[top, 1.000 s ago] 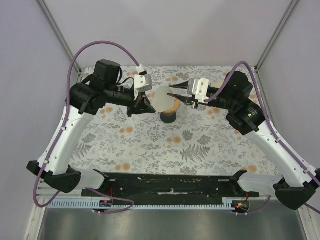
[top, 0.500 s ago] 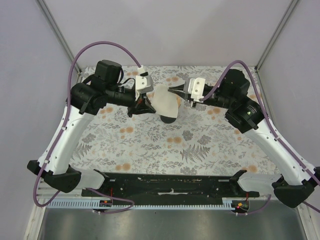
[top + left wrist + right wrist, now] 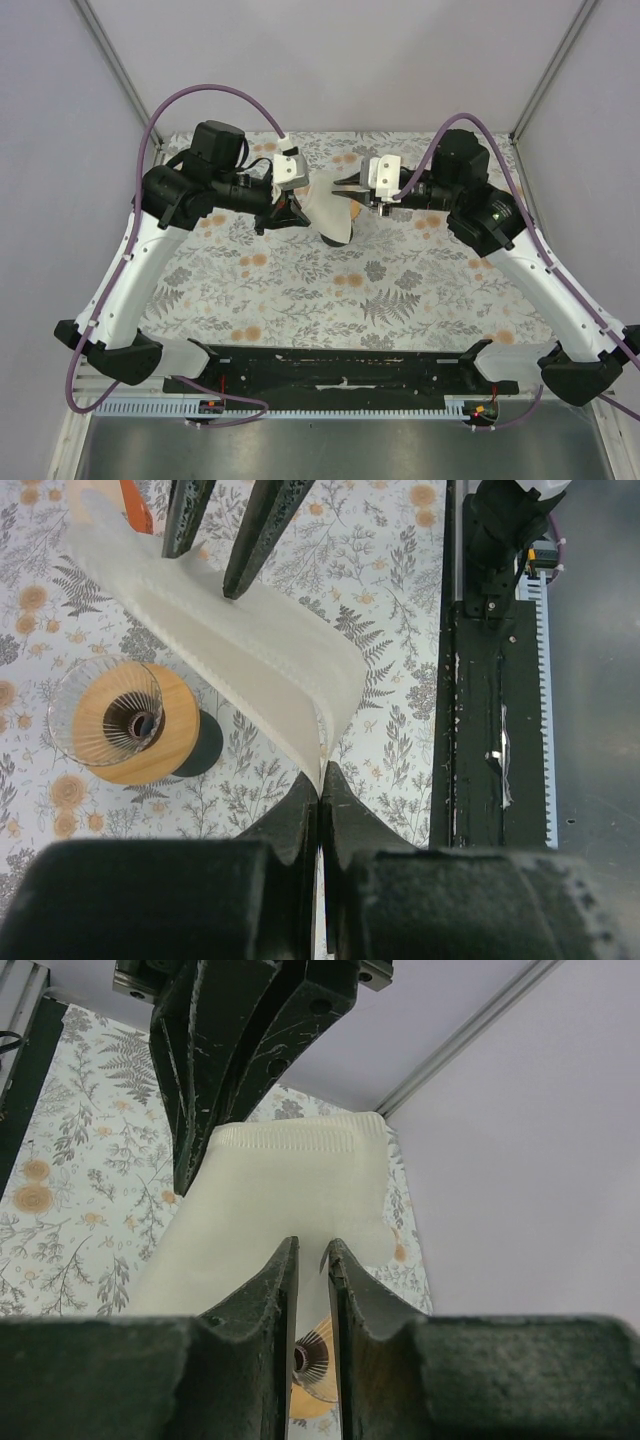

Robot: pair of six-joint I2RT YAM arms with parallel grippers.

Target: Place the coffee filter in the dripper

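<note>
Jaws status: left jaws pressed together, pinching one corner of the coffee filter (image 3: pixel 240 670). The paper runs straight out of the seam between the tips. Right jaws slightly spread with a narrow gap, tips astride the opposite end of the filter. One fingertip (image 3: pixel 250 555) rests on the top face; can't tell whether the other one touches paper.

Filter hangs in the air between the two arms, flattened and a bit bowed, not in the dripper (image 3: pixel 120 730).

Dripper has an orange-brown round rim, a ribbed clear cone and a dark centre hole. It stands upright on a dark base (image 3: pixel 205 748) on the floral table (image 3: pixel 380 290), near the middle.

- Left wrist view: dripper sits beside and below the filter, apart from it.
- Top view: filter (image 3: pixel 328 208) overlaps most of the dripper, only the dark base (image 3: pixel 337 238) showing at its near side and a bit of the rim at the right.
- Right wrist view: a slice of the dripper (image 3: pixel 312 1375) shows below the filter (image 3: pixel 270 1200), between the fingers.
</note>
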